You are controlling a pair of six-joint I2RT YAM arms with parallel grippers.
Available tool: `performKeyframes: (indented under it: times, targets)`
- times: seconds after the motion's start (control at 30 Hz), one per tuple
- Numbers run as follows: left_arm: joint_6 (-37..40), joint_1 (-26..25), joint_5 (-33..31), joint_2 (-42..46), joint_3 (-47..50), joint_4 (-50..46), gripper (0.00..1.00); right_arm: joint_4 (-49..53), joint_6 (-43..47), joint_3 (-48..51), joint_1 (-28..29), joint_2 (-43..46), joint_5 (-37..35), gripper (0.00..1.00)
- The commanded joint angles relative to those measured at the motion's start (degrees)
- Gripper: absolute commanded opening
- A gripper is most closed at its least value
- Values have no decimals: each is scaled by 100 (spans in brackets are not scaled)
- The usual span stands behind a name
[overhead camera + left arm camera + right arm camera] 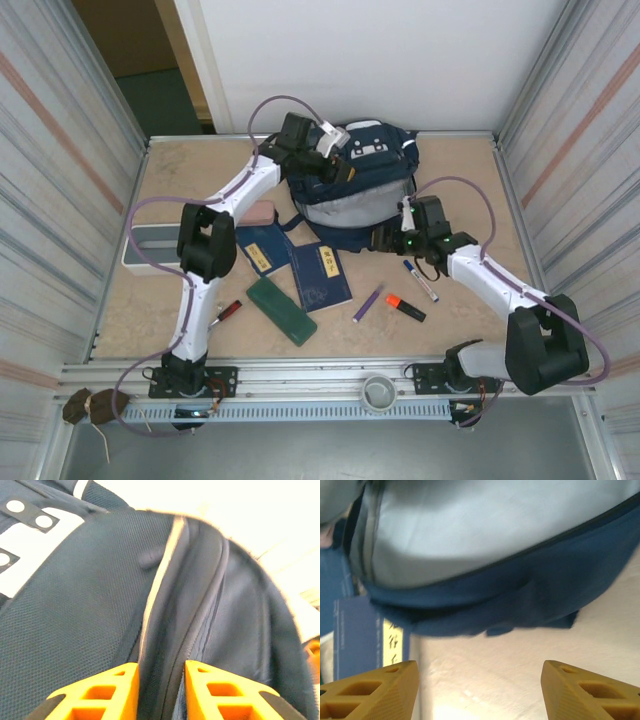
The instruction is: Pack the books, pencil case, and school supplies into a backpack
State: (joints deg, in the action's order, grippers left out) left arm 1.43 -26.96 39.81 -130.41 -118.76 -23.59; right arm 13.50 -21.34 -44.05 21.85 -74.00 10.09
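The two books point(262, 248) lie flat on the counter point(180, 170) just near of the backpack point(360, 185), not yet packed. Their long axes run roughly near to far, each a little tilted.

The left tool point(322, 148) sits on the backpack's far top. Its fingers point(100, 690) are closed on the backpack's fabric edge, holding the flap up. We judge it is placed there to work the opening.

The backpack rests at the far middle of the counter, navy top toward the far wall and grey panel toward the arms. Its long axis therefore seems to run near to far.

The right tool point(392, 240) hovers by the backpack's near right edge, jaws wide and empty, perhaps to steady it.

The school supplies lie loose beyond, all on diagonals. The purple pen point(367, 302) leans far-right, while the orange highlighter point(405, 307) and white marker point(420, 282) lean far-left.
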Motion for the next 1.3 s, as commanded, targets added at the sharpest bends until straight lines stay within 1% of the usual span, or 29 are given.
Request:
performKeyframes:
  times: [0.0,0.07,0.13,0.2,0.23,0.3,0.37,0.4,0.5,0.63,0.73,0.87,0.97,1.03,1.27]
  targets:
    - [-633,42,-849,519,252,-37,43,-56,-16,124,480,-45,72,65]
    - [-1120,51,-1291,1084,996,224,50,-50,-107,68,773,-111,26,65]
    - [-1662,68,-1733,1868,2162,663,56,57,-338,-107,1040,-333,-41,65]
    - [-2159,68,-2099,2692,3534,1121,59,113,-608,-317,1278,-658,6,66]
    - [-2344,60,-2207,2994,4065,1303,60,126,-731,-403,1357,-813,-4,66]
    - [-2715,59,-2465,3698,5263,1463,62,108,-1004,-560,1442,-1133,84,66]
    - [-3021,59,-2544,4199,6140,1441,62,1,-1181,-662,1450,-1407,214,67]
    - [-3171,51,-2461,4385,6549,1447,62,-67,-1237,-702,1448,-1529,269,67]
    - [-3403,-11,-1925,4615,7222,1428,62,-135,-1317,-834,1446,-1926,397,66]
    - [-3403,-326,-1781,4546,7307,1303,60,-388,-1443,-851,1488,-2270,652,61]
    - [-3459,-445,-1788,4393,7255,1357,59,-509,-1519,-868,1550,-2448,687,57]
    - [-3471,-474,-2003,4133,7199,1250,59,-594,-1581,-805,1586,-2518,618,52]
    - [-3405,-544,-2411,4096,7141,1017,60,-596,-1592,-764,1586,-2541,539,50]
    - [-3379,-564,-2515,4065,7133,1010,61,-594,-1592,-759,1593,-2557,512,49]
    - [-3362,-582,-2089,3506,6782,1332,60,-594,-1605,-764,1584,-2629,460,42]
